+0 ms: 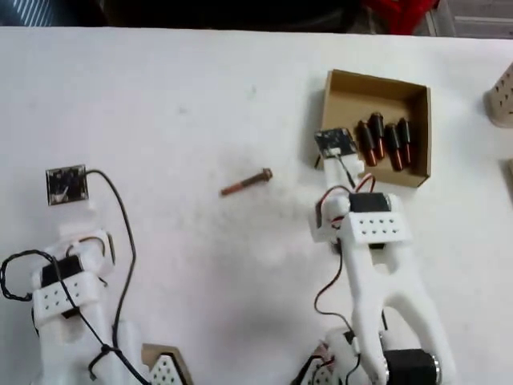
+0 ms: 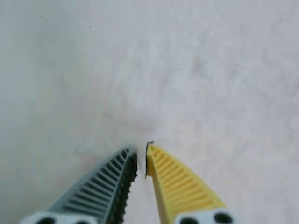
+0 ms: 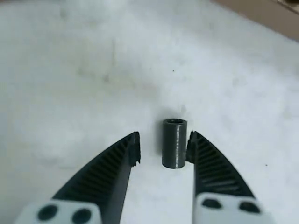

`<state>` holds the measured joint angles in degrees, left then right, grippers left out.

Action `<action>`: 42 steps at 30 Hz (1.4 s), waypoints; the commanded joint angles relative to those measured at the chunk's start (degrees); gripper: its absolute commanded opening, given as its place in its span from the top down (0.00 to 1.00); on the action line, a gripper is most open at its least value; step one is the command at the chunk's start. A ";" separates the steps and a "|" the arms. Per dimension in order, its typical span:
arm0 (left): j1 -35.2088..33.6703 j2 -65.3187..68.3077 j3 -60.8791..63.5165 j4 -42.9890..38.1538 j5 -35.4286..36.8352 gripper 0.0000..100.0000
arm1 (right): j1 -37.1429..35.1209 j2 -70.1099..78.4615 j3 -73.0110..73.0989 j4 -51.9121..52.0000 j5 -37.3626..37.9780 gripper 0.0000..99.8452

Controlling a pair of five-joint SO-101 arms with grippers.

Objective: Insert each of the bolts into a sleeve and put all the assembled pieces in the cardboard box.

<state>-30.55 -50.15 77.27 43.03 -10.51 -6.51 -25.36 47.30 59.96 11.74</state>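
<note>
Lying on its side on the counter [image 3: 93, 70] inside the spread right tool [image 3: 164, 142], the small black sleeve [image 3: 174, 144] looks light, rigid and smooth, apt to roll, so I'd pinch it squarely across its mid-length.

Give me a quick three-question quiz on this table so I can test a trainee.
1. How many assembled pieces lie in the cardboard box?
2. True or false: the loose bolt lies inside the box.
3. The black sleeve at the right arm's jaws is: A) lying on its side, B) standing upright between the open jaws, C) already on the bolt.
Key: 1) four. 2) false, it lies on the table outside the box. 3) A.
</note>
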 commanded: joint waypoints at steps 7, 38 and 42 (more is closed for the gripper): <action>0.66 -1.19 -0.09 -0.88 -0.53 0.93 | 2.51 10.59 -0.62 -2.42 0.09 0.84; 0.66 -1.19 -0.09 -0.88 -0.53 0.93 | 7.25 17.01 -0.79 -7.16 19.43 0.93; 0.66 -1.19 -0.09 -0.88 -0.53 0.93 | 7.25 17.10 -0.79 -7.08 19.52 0.93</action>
<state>-30.55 -50.15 77.27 43.03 -10.51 0.44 -8.66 47.21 53.27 30.37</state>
